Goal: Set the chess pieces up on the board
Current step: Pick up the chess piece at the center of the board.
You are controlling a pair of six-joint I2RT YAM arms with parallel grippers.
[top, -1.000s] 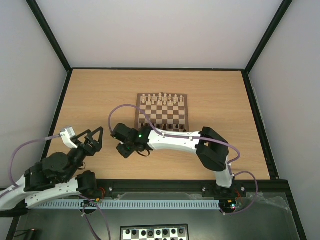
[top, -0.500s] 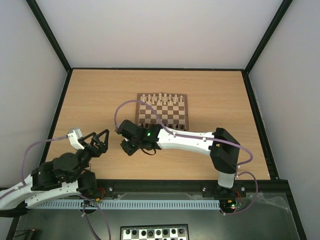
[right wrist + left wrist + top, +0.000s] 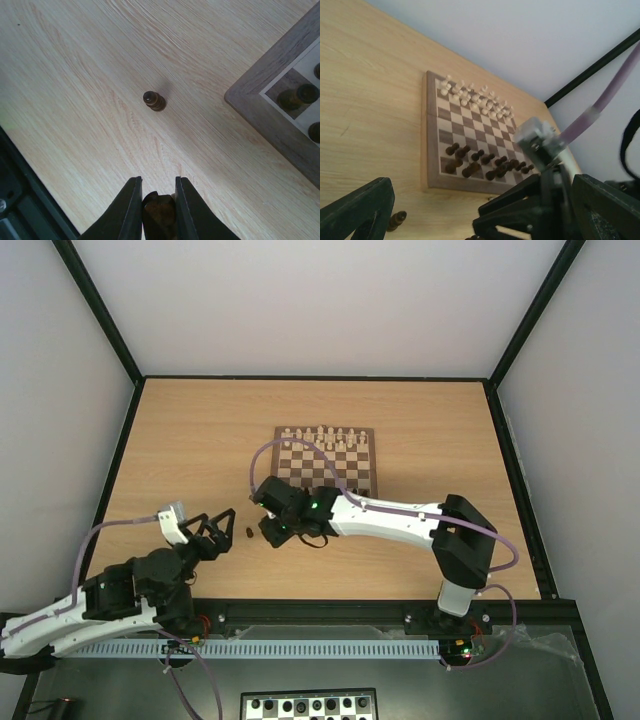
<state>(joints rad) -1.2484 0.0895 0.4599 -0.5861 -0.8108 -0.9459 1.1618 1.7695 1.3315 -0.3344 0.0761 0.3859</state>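
The wooden board (image 3: 325, 462) lies mid-table, with cream chessmen along its far rows. In the left wrist view, several dark brown chess pieces (image 3: 485, 162) stand on the board's (image 3: 432, 130) near rows. My right gripper (image 3: 271, 532) hovers over the table just left of the board's near-left corner. It is shut on a dark brown piece (image 3: 158, 216). Another dark piece (image 3: 154, 100) stands loose on the table ahead of it, and it also shows in the top view (image 3: 248, 533). My left gripper (image 3: 215, 521) is open and empty, just left of that loose piece.
The right arm's white link (image 3: 390, 520) stretches across the table in front of the board's near edge. A black-and-white checkered board (image 3: 308, 706) lies below the table's near rail. The board corner (image 3: 270, 107) shows at the right of the right wrist view.
My right gripper has moved right, toward the board's near-left corner, holding its piece. My left arm has swung right and nearer. The loose dark piece on the table now shows between the two grippers.
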